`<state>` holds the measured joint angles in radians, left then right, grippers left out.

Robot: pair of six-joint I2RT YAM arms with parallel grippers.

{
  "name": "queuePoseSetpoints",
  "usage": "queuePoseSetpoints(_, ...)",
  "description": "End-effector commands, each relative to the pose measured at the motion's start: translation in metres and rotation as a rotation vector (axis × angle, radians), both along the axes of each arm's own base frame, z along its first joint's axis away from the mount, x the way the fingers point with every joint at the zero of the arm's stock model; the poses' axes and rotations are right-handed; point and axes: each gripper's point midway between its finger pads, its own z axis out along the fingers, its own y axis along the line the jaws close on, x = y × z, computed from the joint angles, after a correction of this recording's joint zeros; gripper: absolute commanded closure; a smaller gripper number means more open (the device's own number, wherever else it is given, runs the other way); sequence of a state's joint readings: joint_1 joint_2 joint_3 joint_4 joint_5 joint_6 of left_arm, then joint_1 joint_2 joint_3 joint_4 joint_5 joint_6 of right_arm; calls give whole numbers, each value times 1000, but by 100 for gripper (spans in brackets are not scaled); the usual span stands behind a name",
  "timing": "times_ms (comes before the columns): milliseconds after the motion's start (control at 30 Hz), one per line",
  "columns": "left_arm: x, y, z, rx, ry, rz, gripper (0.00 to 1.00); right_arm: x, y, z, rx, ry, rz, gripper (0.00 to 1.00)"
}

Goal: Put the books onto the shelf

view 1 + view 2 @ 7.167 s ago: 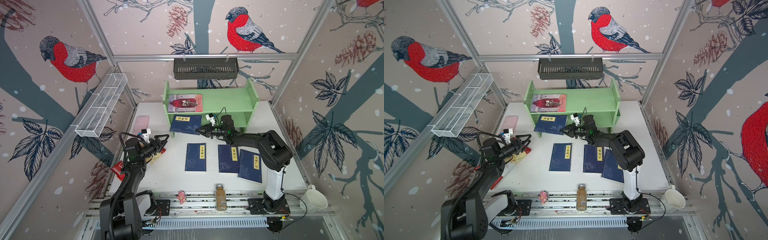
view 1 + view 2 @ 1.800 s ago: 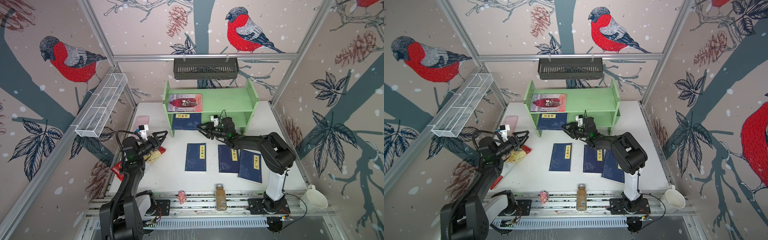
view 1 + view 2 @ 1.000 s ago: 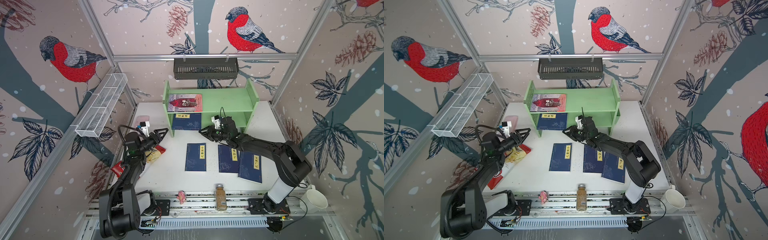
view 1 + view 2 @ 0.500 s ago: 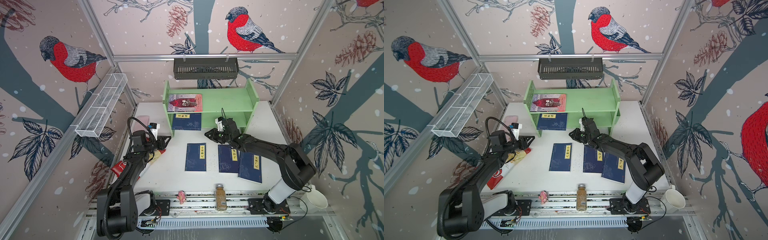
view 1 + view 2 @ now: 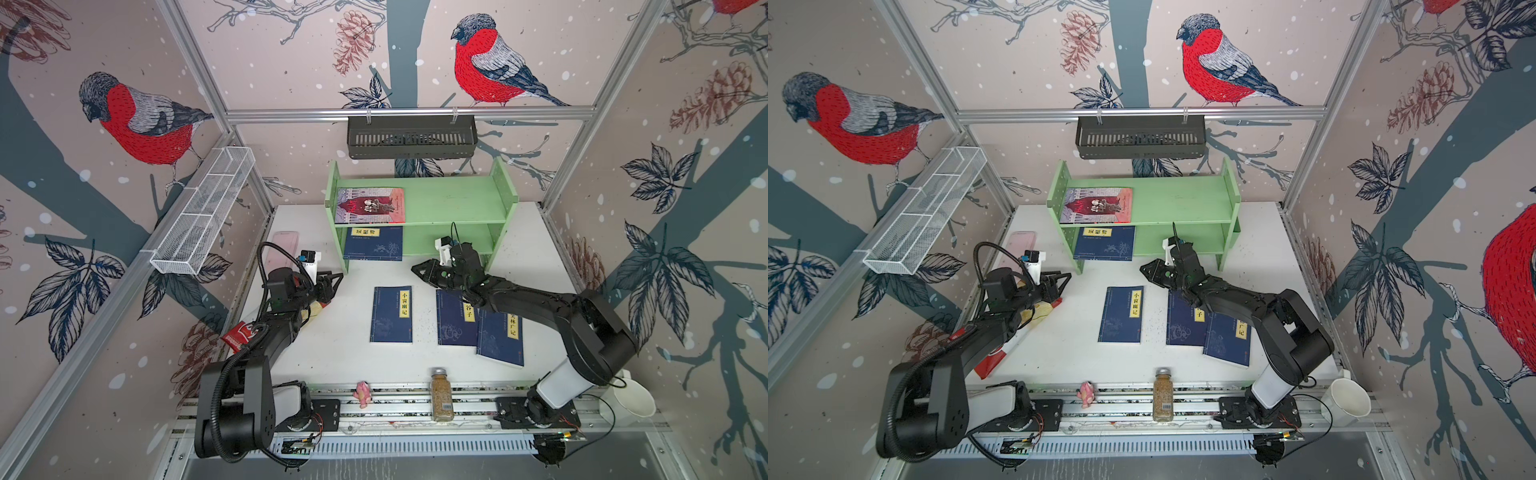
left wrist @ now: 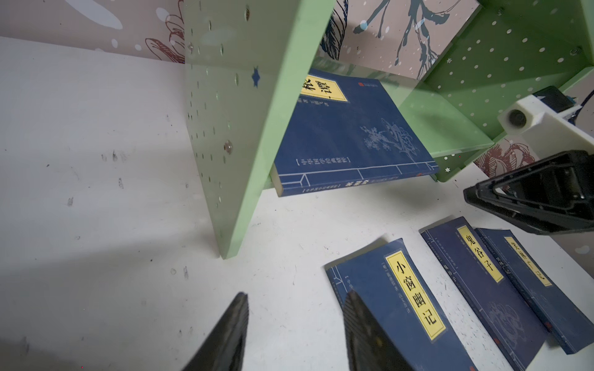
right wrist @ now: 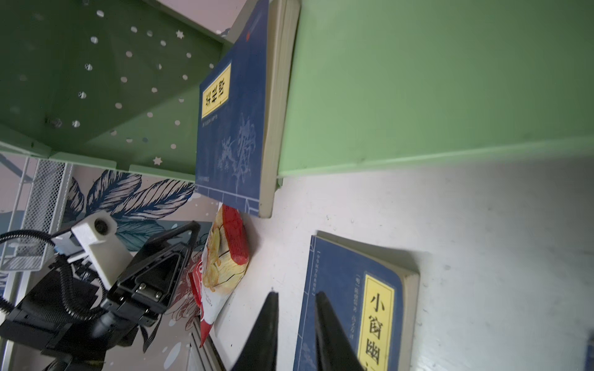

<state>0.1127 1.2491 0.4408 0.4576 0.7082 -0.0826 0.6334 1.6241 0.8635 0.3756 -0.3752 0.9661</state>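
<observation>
Here, the left gripper [image 6: 297,295] sits half open, the right gripper [image 7: 296,294] nearly closed, both empty, near the shelf [image 5: 457,203].

navy book [image 5: 374,244] left on lower tier [image 5: 432,246], right free

The navy book [image 5: 374,244] that I was gripping by its corner, skewed and sticking out of the shelf [image 5: 457,201], has slid toward 12 o'clock and now lies squarer and deeper on the lower tier [image 5: 440,243]. My right gripper [image 5: 417,271] has let go of it and backed off a little toward 4 o'clock, jaws drawn to a narrow gap around nothing. My right elbow [image 5: 598,332] has swung out toward 4 o'clock. My left gripper [image 5: 336,281] has moved toward 1 o'clock, close to the shelf's left side panel [image 5: 337,245], its jaws less wide than before.
</observation>
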Motion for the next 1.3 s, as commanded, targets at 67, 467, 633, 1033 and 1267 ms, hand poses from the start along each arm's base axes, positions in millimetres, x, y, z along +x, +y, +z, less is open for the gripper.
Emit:
queuePoseSetpoints(67,15,-2,16,-18,-86,-18,51,-13,21,6,31,-16,81,77)
queuePoseSetpoints(467,30,-2,16,-47,-89,11,47,0,44,-3,39,10,113,77)
queuePoseSetpoints(633,38,-1,14,-44,-78,21,47,5,51,-3,46,9,121,77)
queuePoseSetpoints(1033,51,-8,5,-41,-20,6,48,17,58,-4,56,12,133,77)
queuePoseSetpoints(1267,54,-8,-1,-19,14,14,49,23,59,-5,64,12,135,77)
